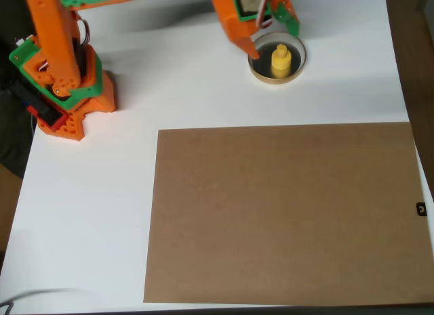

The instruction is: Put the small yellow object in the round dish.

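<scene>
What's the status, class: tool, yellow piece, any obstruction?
Tool over the dish's top rim, looks open, not gripping. Yellow piece upright inside dish. Brown board lies apart; nothing blocking.

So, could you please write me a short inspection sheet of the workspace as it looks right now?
Surface: white table with a large brown sheet lying flat on its lower right part.
Job's things: the small yellow object stands upright inside the round dish, near the table's top edge.
Clutter: nothing seen.
Grippers: the orange gripper sits at the dish's upper left rim, one fingertip reaching over the rim; it is not holding the yellow object, and it is part open.
Cables: a thin cable at the bottom left corner; wires at the arm base.
Surroundings: dark brown floor along the right edge.
</scene>
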Action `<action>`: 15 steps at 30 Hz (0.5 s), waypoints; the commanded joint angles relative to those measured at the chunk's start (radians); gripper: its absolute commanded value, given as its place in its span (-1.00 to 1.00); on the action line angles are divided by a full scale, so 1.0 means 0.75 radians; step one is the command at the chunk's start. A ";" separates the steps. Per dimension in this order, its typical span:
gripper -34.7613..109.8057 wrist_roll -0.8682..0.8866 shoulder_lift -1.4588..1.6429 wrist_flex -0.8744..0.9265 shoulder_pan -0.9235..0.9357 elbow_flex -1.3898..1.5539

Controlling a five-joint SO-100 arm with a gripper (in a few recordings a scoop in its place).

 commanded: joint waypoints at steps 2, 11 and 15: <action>-0.20 -0.045 0.403 -0.020 0.157 0.215; -0.20 -0.178 0.976 -0.082 0.704 0.663; -0.20 -0.233 1.176 -0.129 0.965 0.851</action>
